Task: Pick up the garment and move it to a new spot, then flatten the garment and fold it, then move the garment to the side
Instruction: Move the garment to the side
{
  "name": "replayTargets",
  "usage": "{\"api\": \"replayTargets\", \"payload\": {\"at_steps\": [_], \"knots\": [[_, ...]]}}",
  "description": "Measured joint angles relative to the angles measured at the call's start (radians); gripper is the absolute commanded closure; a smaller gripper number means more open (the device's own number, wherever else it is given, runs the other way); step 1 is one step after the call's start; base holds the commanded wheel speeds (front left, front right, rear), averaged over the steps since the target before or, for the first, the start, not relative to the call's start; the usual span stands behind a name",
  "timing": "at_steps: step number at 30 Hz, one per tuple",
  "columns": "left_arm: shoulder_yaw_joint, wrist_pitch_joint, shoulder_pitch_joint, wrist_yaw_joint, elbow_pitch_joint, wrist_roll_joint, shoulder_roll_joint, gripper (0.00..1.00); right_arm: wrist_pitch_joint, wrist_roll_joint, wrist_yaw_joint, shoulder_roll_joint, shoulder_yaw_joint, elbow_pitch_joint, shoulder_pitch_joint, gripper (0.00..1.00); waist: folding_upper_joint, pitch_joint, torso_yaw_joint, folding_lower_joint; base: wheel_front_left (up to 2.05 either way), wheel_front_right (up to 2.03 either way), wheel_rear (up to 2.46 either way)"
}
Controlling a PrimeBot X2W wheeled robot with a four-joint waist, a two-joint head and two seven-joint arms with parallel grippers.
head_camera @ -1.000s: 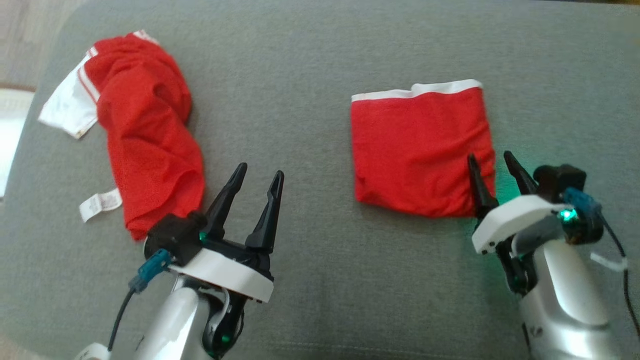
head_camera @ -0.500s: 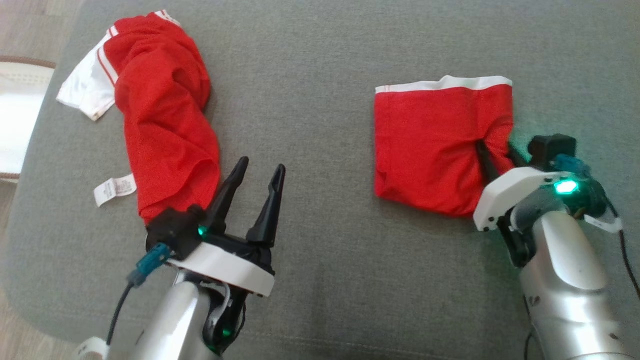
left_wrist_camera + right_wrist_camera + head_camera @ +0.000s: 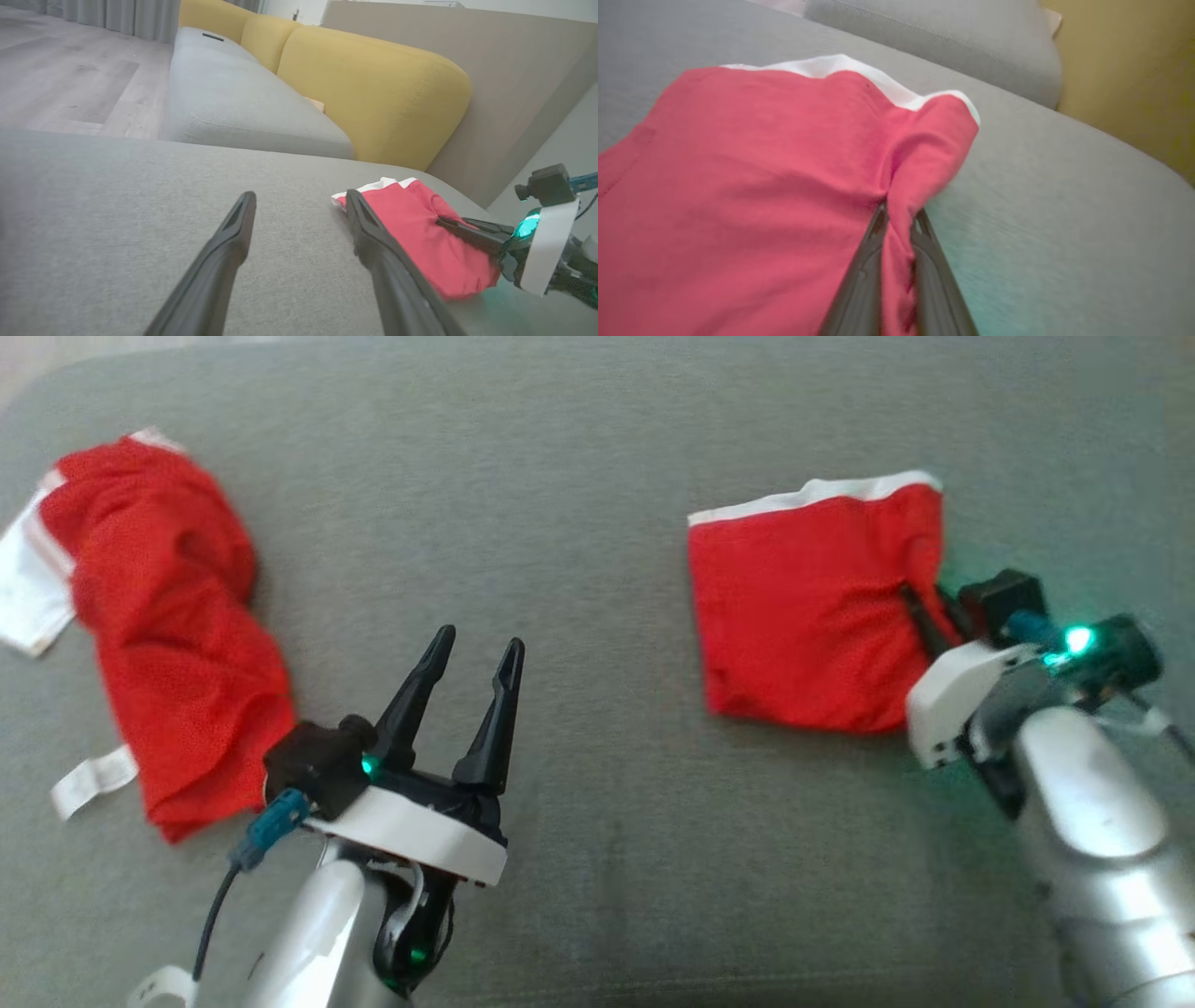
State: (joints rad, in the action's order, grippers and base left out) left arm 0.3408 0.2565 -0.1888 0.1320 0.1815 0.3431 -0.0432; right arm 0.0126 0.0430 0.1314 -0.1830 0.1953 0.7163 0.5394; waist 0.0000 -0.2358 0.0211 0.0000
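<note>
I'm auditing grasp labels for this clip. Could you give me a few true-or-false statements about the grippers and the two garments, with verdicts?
1. The folded garment and the crumpled garment both lie on the grey cushion. True.
2. The right gripper is shut on the folded garment's edge. True.
3. The left gripper holds the crumpled garment. False: it is open, holding nothing, over bare cushion.
4. The folded garment's trim is blue. False: the trim is white.
</note>
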Motion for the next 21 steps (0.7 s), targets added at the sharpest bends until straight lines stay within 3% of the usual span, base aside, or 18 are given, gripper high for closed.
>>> {"api": "replayTargets", "payload": {"at_steps": [7, 10, 15, 21], "knots": [[0.012, 0.000, -0.043, 0.000, -0.017, -0.016, 0.000, 0.00, 0.053, -0.044, 0.000, -0.218, 0.148, -0.044, 0.069, 1.00, 0.0000, -0.042, -0.083, 0.0000, 0.00, 0.00, 0.00], [0.027, 0.000, -0.085, 0.000, -0.021, -0.016, 0.000, 0.00, 0.067, -0.065, 0.000, -0.310, 0.164, -0.049, 0.100, 1.00, 0.0000, -0.082, -0.099, 0.0001, 0.00, 0.00, 0.00], [0.040, 0.000, -0.127, 0.000, -0.034, -0.025, 0.000, 0.00, 0.077, -0.077, 0.000, -0.423, 0.141, -0.046, 0.151, 1.00, 0.0000, -0.148, -0.113, 0.0002, 0.00, 0.00, 0.00], [0.064, 0.000, -0.170, 0.000, -0.050, -0.025, -0.001, 0.00, 0.085, -0.059, 0.000, -0.485, 0.042, -0.034, 0.156, 1.00, 0.0000, -0.208, -0.105, 0.0002, 0.00, 0.00, 0.00]]}}
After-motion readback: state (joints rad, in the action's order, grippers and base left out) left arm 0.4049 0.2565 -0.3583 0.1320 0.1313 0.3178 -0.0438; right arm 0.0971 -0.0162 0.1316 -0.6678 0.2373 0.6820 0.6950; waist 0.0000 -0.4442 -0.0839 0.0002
